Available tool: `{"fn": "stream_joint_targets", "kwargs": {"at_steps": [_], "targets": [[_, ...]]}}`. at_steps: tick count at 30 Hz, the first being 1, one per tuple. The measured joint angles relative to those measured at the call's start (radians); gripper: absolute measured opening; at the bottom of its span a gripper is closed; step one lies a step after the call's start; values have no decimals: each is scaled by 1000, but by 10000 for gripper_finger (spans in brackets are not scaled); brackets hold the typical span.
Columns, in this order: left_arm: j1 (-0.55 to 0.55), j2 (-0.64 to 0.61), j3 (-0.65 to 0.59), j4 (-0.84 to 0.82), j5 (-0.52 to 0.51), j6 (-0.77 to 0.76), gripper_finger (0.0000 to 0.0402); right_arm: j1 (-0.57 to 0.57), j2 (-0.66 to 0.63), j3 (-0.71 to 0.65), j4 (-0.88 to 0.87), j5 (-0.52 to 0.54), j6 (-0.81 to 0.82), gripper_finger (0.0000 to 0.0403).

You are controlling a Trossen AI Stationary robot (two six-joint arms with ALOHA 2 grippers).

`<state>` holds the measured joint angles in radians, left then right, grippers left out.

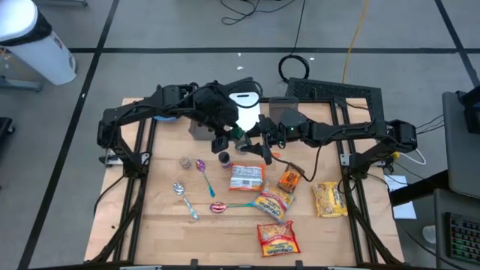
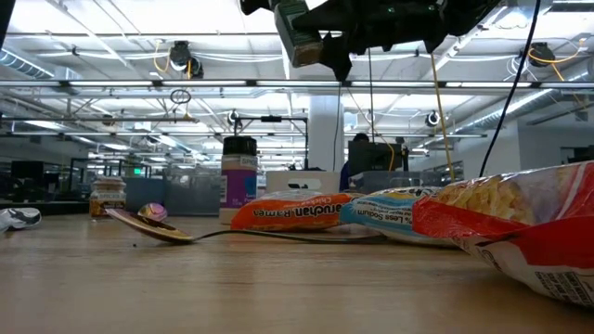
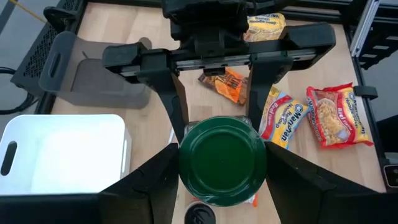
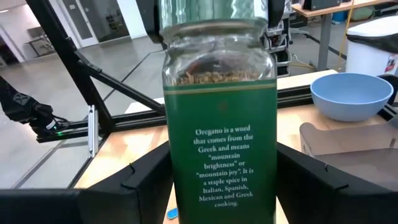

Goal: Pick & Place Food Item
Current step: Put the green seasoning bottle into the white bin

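The oregano jar hangs above the table's middle, held by both grippers at once. Its green label reads "Oregano is a word from the Greek and means mountain brightness or mountain joy." The left gripper clamps the green lid; the right gripper closes on the glass body. Below lie Maruchan Ramen packets, their smaller print unreadable. A white bin is cut off at the frame edge.
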<state>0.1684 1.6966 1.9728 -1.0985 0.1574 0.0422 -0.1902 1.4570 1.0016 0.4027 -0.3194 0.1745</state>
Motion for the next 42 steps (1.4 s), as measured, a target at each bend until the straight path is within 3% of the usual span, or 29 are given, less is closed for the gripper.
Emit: {"fn": "stream_joint_targets", "kwargs": {"at_steps": [9, 20, 30, 35, 42], "targets": [[0, 0, 0, -2, 8, -3, 209, 0, 0, 0, 14, -27, 34, 194], [3, 0, 0, 2, -15, -18, 209, 0, 0, 0, 16, -32, 38, 194], [28, -1, 0, 113, -41, -83, 352, 0, 1, 0, 39, -25, 81, 194], [41, -8, 0, 178, -34, -81, 361, 0, 0, 0, 41, -20, 79, 194], [80, -65, 0, 158, -26, -102, 334, -27, -33, 0, 22, -23, 113, 194]]}}
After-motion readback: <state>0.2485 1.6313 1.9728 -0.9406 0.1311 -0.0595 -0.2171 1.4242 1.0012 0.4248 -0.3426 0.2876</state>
